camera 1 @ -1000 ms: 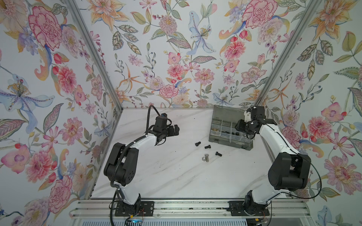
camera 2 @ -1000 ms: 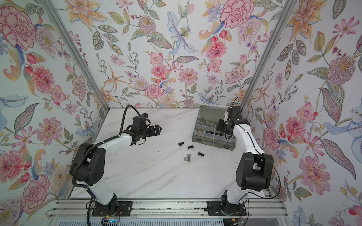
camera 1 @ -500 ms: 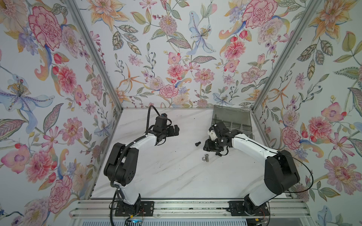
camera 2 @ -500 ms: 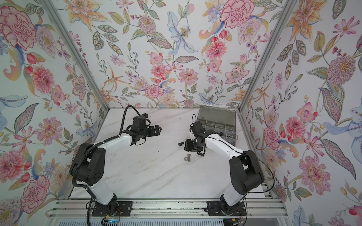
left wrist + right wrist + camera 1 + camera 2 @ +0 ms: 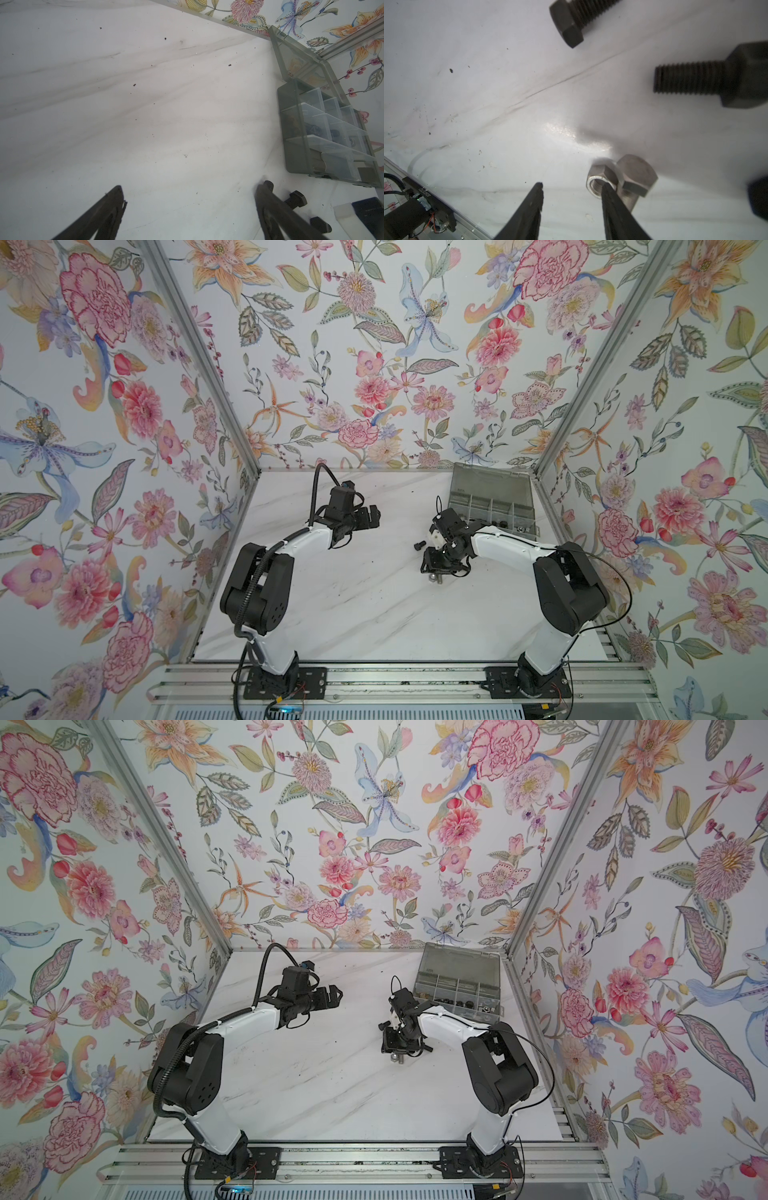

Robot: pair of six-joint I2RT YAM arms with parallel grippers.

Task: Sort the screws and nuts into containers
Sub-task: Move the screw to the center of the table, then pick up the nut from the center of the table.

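Leaving the box (image 5: 490,486), right gripper (image 5: 572,187) seemingly touches silver nut (image 5: 600,172).

Open tabletop (image 5: 353,614) spreads at centre; three black screws (image 5: 695,78) (and the organizer box (image 5: 490,481) behind) crowd the right side.

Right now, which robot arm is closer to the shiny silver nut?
The right. The right gripper hangs just over the silver nut, one finger at its hole, jaws open. The left gripper hovers open far off across the table.
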